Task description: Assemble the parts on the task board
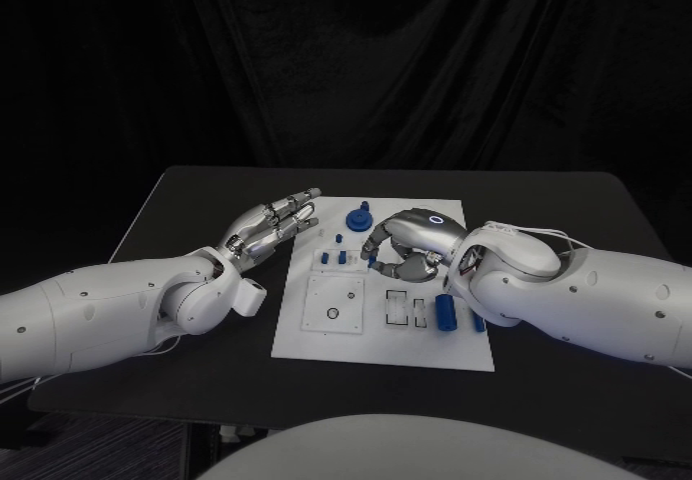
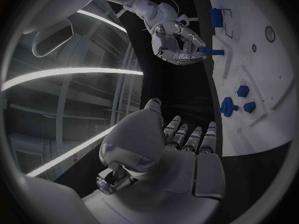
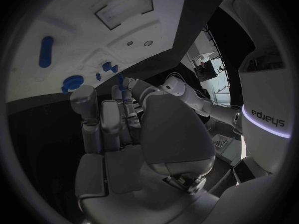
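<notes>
Right hand pinching a blue peg over the board; left hand empty.

Right hand [image 1: 408,243] sits above mid-board [image 1: 325,340], peg [image 2: 212,51] held at its fingertips; it hides the board beneath. Left hand [image 1: 267,229] is off the board's far-left edge, fingers straight and side by side. Knob [image 1: 361,216] stands at the far edge, two small parts [image 1: 335,258] beside the right hand, a long part [image 1: 446,313] near the right edge, half hidden by the arm.

a robotics lab or test cell. a black curtain [image 1: 346,80] hangs behind the black table [image 1: 173,200]. a white task board [image 1: 325,345] lies on the table.
</notes>
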